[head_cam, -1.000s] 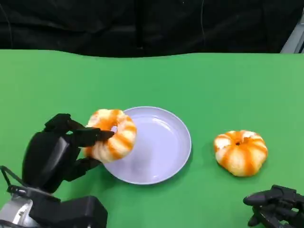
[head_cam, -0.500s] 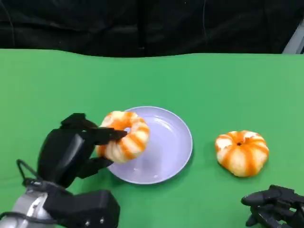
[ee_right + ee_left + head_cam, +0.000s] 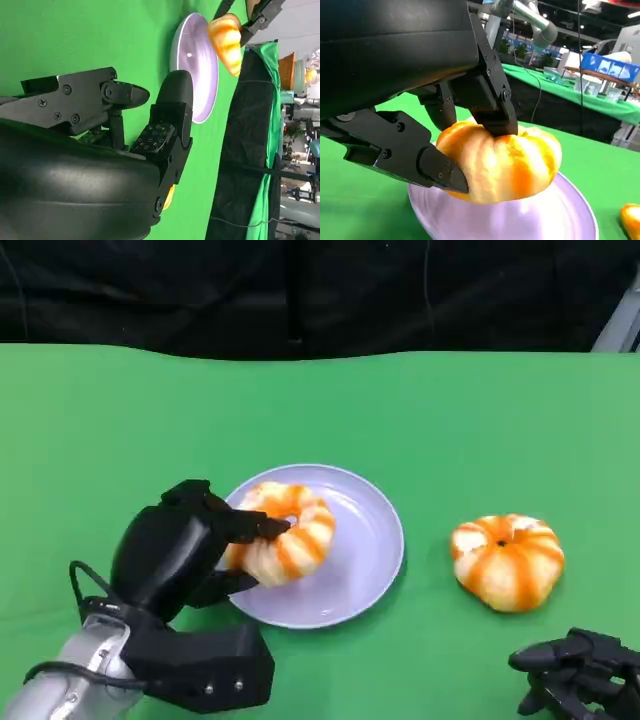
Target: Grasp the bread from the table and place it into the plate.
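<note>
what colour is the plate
Pale lavender, plain; the plate shows best in the head view.

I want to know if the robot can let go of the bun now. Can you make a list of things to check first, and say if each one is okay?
1. Bun is held: ok. The left hand grips the striped bread, fingers above and below it.
2. Bun is over the plate: ok. It sits above the left part of the purple plate.
3. Bun is touching the plate: cannot tell; the left wrist view suggests it is just above it.
4. Plate has room: ok, its right half is bare.
5. Other things out of the way: ok. The second bread lies apart on the table, and the right hand rests near the edge.
</note>
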Robot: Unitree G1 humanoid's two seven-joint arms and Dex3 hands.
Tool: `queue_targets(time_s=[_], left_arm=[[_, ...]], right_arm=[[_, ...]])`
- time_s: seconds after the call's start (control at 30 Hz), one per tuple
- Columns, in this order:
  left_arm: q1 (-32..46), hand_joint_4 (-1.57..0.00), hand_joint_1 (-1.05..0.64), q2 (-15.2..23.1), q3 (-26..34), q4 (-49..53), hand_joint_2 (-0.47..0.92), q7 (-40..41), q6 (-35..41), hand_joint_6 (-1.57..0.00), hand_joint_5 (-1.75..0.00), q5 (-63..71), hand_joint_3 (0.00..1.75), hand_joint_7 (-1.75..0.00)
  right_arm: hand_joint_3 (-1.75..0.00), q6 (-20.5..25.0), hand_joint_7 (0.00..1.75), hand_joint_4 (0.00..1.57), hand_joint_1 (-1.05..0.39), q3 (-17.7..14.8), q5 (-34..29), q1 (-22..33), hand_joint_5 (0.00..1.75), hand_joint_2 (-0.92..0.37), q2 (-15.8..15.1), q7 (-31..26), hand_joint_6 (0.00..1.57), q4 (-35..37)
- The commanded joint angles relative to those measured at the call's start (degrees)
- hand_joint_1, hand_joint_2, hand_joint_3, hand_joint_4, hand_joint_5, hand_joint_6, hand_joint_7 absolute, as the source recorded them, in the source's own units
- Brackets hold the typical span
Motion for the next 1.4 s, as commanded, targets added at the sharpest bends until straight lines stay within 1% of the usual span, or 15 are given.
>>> queue_targets(time_s=[0.03, 0.2, 0.73, 0.8, 0.87, 0.9, 0.93, 0.97, 1.03, 1.1, 1.13, 1.17, 1.23, 1.33, 1.4], left_arm=[[-2.6, -0.64, -0.05, -0.15, -0.68, 2.73, 0.89, 0.6, -0.37, -1.26, -1.05, 0.45, 0.0, -0.03], [-4.28, -0.65, -0.06, -0.67, -1.69, 5.59, 0.9, 1.34, -0.81, -1.25, -1.0, 0.97, 0.0, -0.02], [-6.72, -0.61, -0.07, -1.41, -3.92, 9.28, 0.9, 1.52, -2.61, -1.25, -1.05, 0.96, 0.0, -0.01], [-6.83, -0.68, -0.16, -1.28, -4.5, 9.18, 0.91, 1.09, -2.57, -1.13, -0.73, 1.36, 0.0, 0.0], [-6.65, -0.73, -0.19, -1.19, -4.78, 8.86, 0.91, 1.01, -2.63, -1.06, -0.54, 1.52, 0.0, 0.0], [-6.57, -0.79, -0.22, -1.14, -4.86, 8.75, 0.92, 1.02, -2.69, -0.99, -0.36, 1.55, 0.01, 0.0], [-6.52, -0.82, -0.23, -1.1, -4.91, 8.69, 0.92, 1.04, -2.72, -0.97, -0.28, 1.57, 0.01, 0.0], [-6.38, -0.84, -0.23, -0.9, -5.03, 8.28, 0.92, 0.86, -2.57, -0.96, -0.24, 1.78, 0.01, 0.0], [-6.2, -0.83, -0.35, -0.61, -5.23, 7.69, 0.92, 0.83, -2.42, -0.86, -0.15, 2.29, 0.07, 0.0], [-6.03, -0.82, -0.39, -0.47, -5.29, 7.22, 0.92, 0.61, -2.39, -0.84, -0.12, 2.49, 0.08, 0.0], [-5.94, -0.82, -0.47, -0.41, -5.31, 6.94, 0.92, 0.3, -2.41, -0.78, -0.09, 2.43, 0.11, 0.0], [-5.86, -0.81, -0.51, -0.36, -5.32, 6.73, 0.92, 0.07, -2.41, -0.76, -0.08, 2.37, 0.12, 0.0], [-5.84, -0.81, -0.53, -0.21, -5.29, 6.5, 0.92, -0.94, -2.67, -0.75, -0.06, 1.86, 0.13, 0.0], [-5.84, -0.79, -0.7, 0.11, -5.1, 6.13, 0.92, -3.4, -3.17, -0.67, -0.02, 0.78, 0.23, 0.0], [-5.75, -0.78, -0.73, 0.16, -4.97, 5.87, 0.92, -4.06, -3.15, -0.65, -0.01, 0.59, 0.25, 0.0]], right_arm=[[-0.39, 0.22, 0.55, 0.72, 0.01, -0.07, -0.24, 0.14, 1.34, -0.92, -0.26, -0.38, 0.98, -0.39], [-0.39, -0.03, 0.55, 0.73, 0.01, 0.07, -1.12, 0.13, 1.34, -0.92, -0.21, -1.16, 0.98, -0.36], [-0.38, -0.37, 0.56, 0.73, -0.01, 0.29, -1.68, 0.21, 1.33, -0.92, 0.08, -1.57, 0.98, -0.61], [-0.38, -0.47, 0.56, 0.73, -0.01, 0.28, -1.58, 0.17, 1.33, -0.92, 0.11, -1.49, 0.98, -0.59], [-0.38, -0.24, 0.56, 0.73, -0.02, 0.29, -1.32, 0.19, 1.33, -0.92, 0.12, -1.3, 0.98, -0.64], [-0.38, -0.2, 0.56, 0.73, -0.02, 0.29, -1.33, 0.2, 1.33, -0.92, 0.12, -1.3, 0.98, -0.64], [-0.38, -0.19, 0.56, 0.73, -0.01, 0.29, -1.34, 0.21, 1.33, -0.92, 0.11, -1.32, 0.98, -0.64], [-0.38, -0.24, 0.56, 0.73, -0.01, 0.3, -1.56, 0.27, 1.33, -0.92, 0.12, -1.49, 0.98, -0.7], [-0.38, -0.5, 0.56, 0.73, -0.01, 0.3, -1.88, 0.29, 1.33, -0.92, 0.1, -1.71, 0.98, -0.67], [-0.39, -0.57, 0.56, 0.73, -0.01, 0.27, -1.97, 0.29, 1.33, -0.92, 0.08, -1.79, 0.98, -0.62], [-0.39, -0.52, 0.56, 0.73, 0.0, 0.26, -1.96, 0.3, 1.33, -0.92, 0.07, -1.81, 0.98, -0.63], [-0.39, -0.49, 0.56, 0.73, 0.0, 0.24, -1.96, 0.3, 1.33, -0.92, 0.07, -1.82, 0.98, -0.64], [-0.39, -0.29, 0.56, 0.73, 0.0, 0.25, -1.8, 0.32, 1.33, -0.92, 0.09, -1.76, 0.98, -0.74], [-0.39, -0.32, 0.56, 0.74, -0.01, 0.25, -1.67, 0.23, 1.33, -0.92, 0.09, -1.63, 0.98, -0.64], [-0.39, -0.42, 0.56, 0.74, -0.01, 0.24, -1.67, 0.19, 1.32, -0.92, 0.07, -1.6, 0.98, -0.56]])
